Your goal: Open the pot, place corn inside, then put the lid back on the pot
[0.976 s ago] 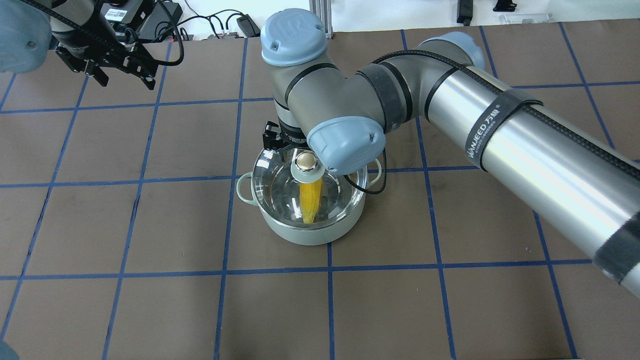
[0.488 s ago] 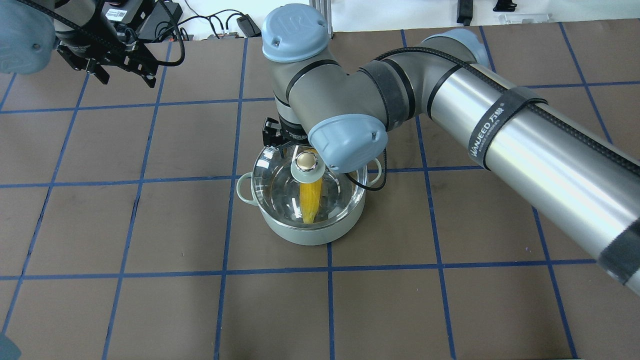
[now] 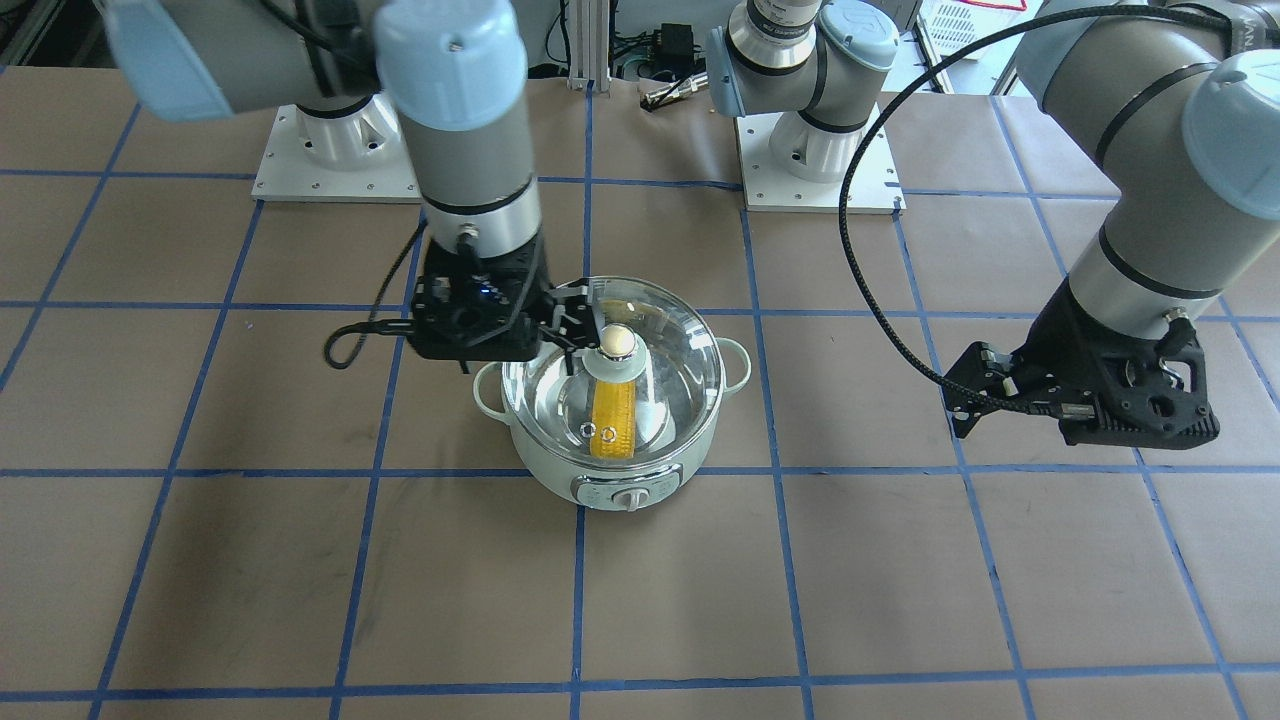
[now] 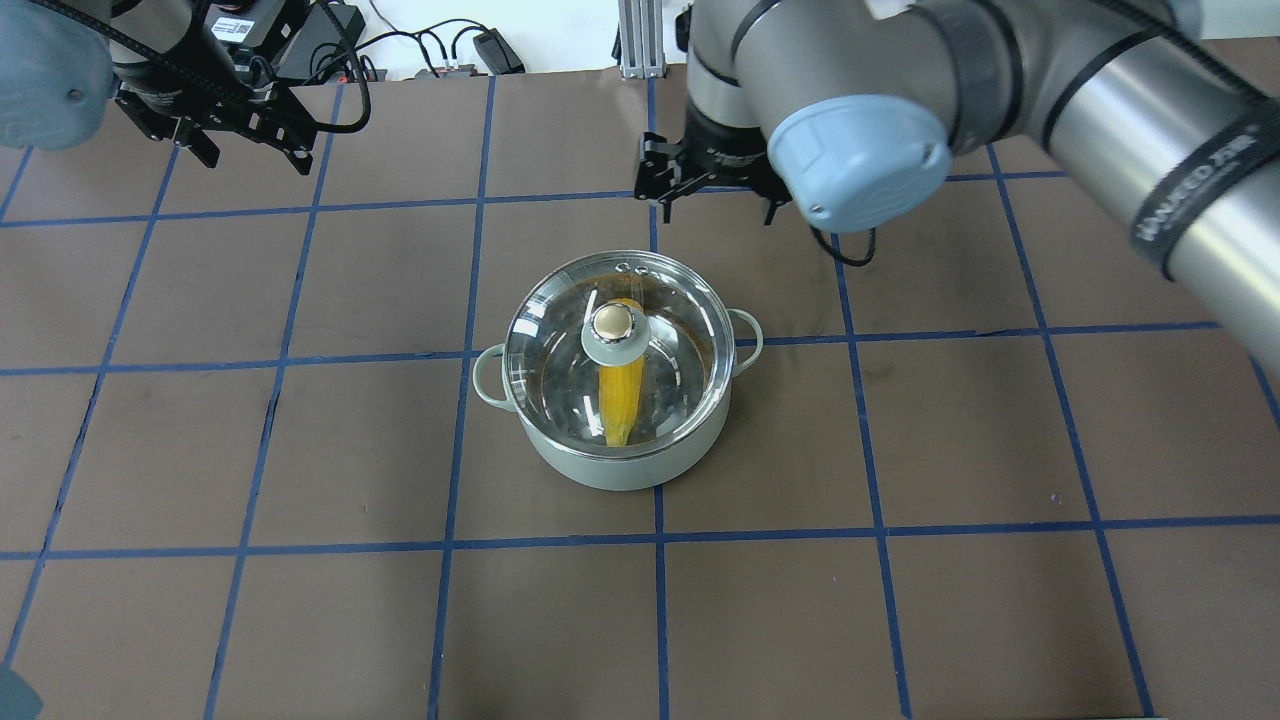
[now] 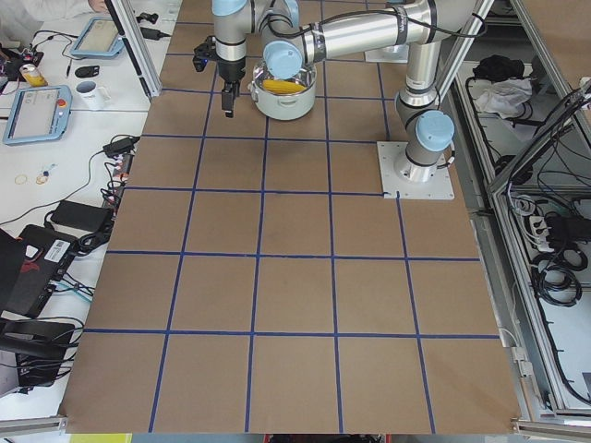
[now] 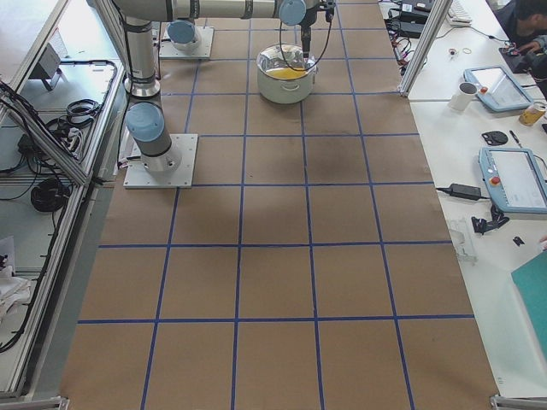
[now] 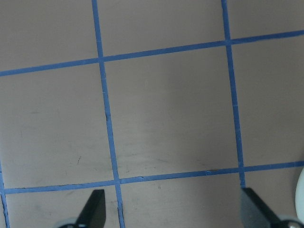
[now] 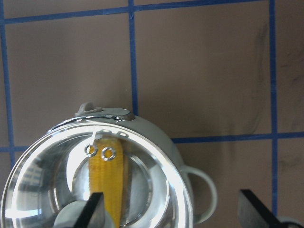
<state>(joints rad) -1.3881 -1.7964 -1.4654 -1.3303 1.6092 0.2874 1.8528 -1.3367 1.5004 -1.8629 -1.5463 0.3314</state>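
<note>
The pale green pot stands mid-table with its dial facing away from the robot. The clear glass lid sits on its rim, knob on top. Through the glass the yellow corn lies inside the pot; the right wrist view shows the corn under the lid's two steam holes. In the overhead view my right gripper hangs open above the pot's right side, apart from the lid and holding nothing. My left gripper is open and empty over bare table at the far left; its fingers frame only paper.
Brown paper with a blue tape grid covers the table. Cables and black boxes lie past the far edge. The two arm bases are bolted at the robot's side. Side benches hold tablets and a mug.
My right gripper has pulled away from the lid's knob, rising and moving toward the far right. The lid stays on the pot with the corn inside. The left arm barely moved.
</note>
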